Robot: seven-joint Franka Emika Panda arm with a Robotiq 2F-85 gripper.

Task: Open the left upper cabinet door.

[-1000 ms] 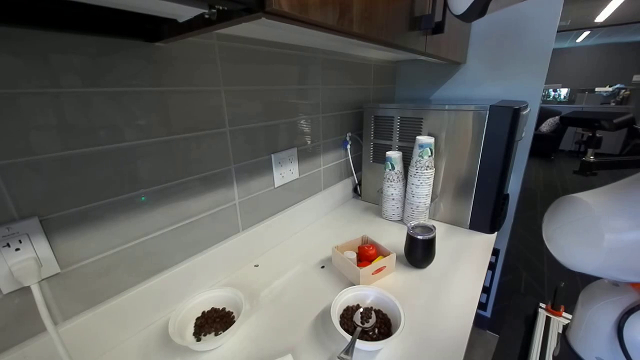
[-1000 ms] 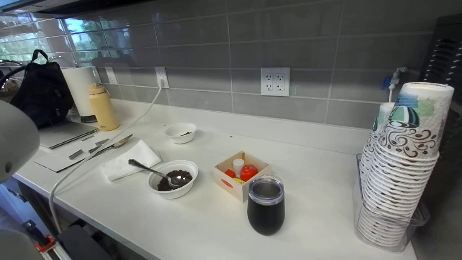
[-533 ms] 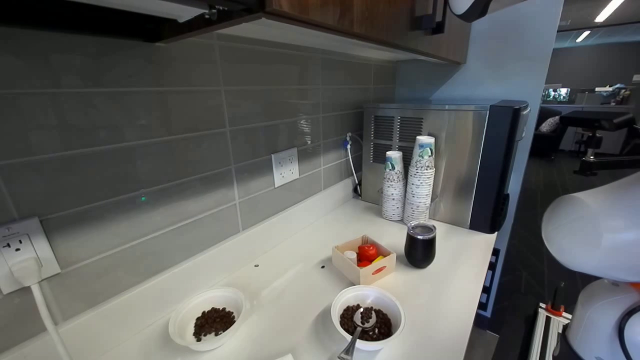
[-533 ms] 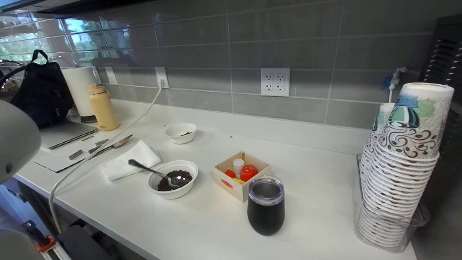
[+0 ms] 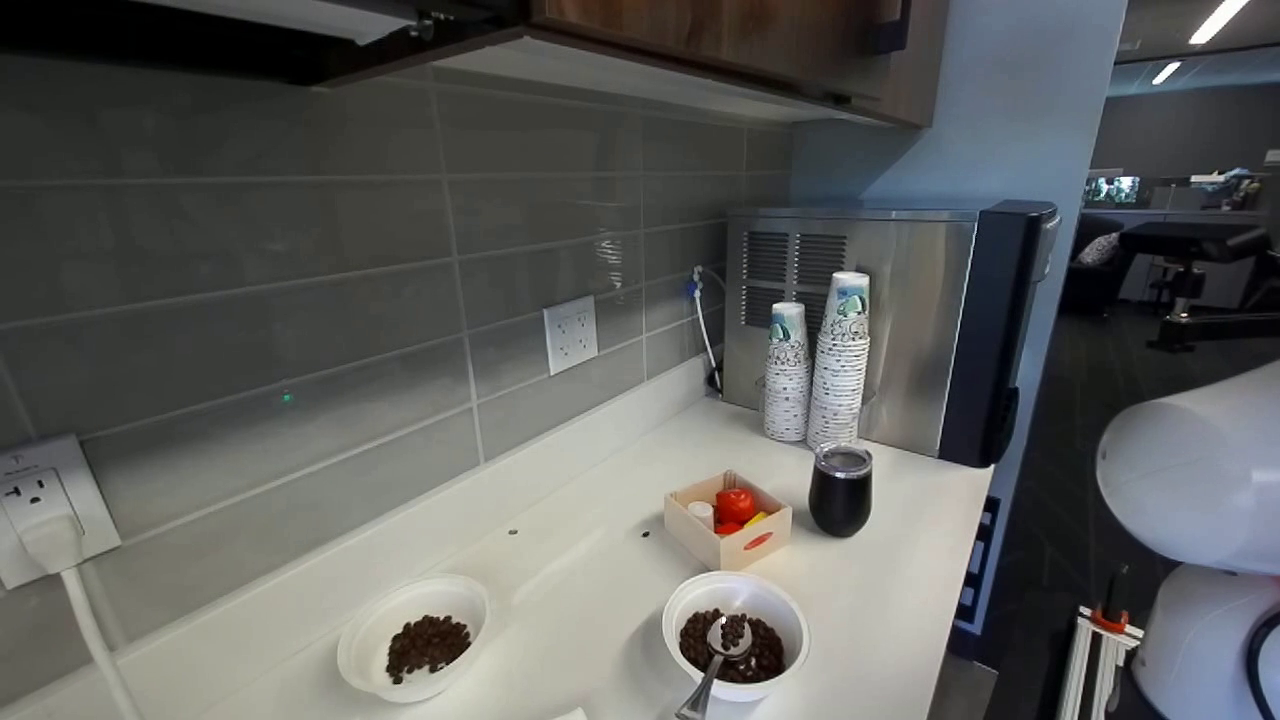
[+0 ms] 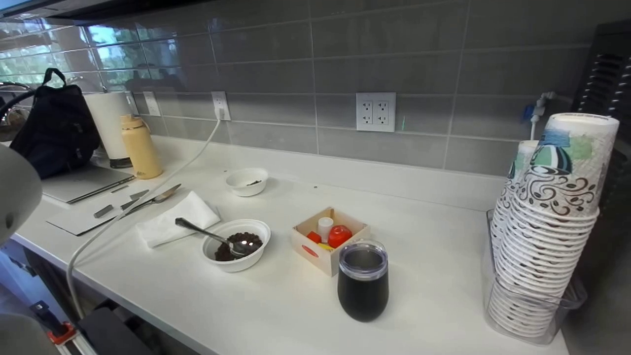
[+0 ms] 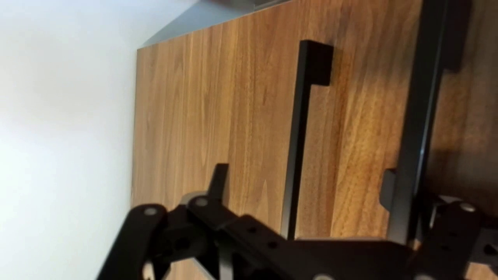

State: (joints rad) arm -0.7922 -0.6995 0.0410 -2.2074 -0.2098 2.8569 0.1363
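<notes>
In an exterior view, left to right, I have a white plug (image 5: 52, 540) seated in the outlet (image 5: 30, 488), cord (image 5: 95, 640) running down past grey tiles (image 5: 300, 230). On the white table (image 5: 590, 625), a bowl (image 5: 420, 595) with a small heap of dark pieces (image 5: 428, 648) in it. Overhead, at the top edge, the left upper cabinet door (image 5: 690, 35), brown wood grain, well above the table. Lower down, a light wooden box (image 5: 690, 540) with a red ball (image 5: 735, 505) and a white cylinder (image 5: 700, 514) inside; near it a second bowl (image 5: 735, 592) holding more of the dark pieces, spoon (image 5: 716, 660) lying in it, stem over the rim. Next, two stacks of paper cups (image 5: 840, 390), upside down, side by side; a black tumbler (image 5: 840, 505), upright, near the box; a steel machine (image 5: 905, 330) behind the cups. Far right, my white arm (image 5: 1190, 470), cut by the edge of the view. Wrist view, same order: pale wall (image 7: 66, 155), then my pincer (image 7: 305, 181), low in the view, fingers (image 7: 218, 177) well apart. Beyond the gap is the neighbouring door (image 7: 218, 97) with its thin black pull (image 7: 297, 155). At the right, larger to my eye, the bar handle (image 7: 416, 136) of the left upper cabinet door, running in front of part of the finger on that side; whether the two touch I can't tell from here.
</notes>
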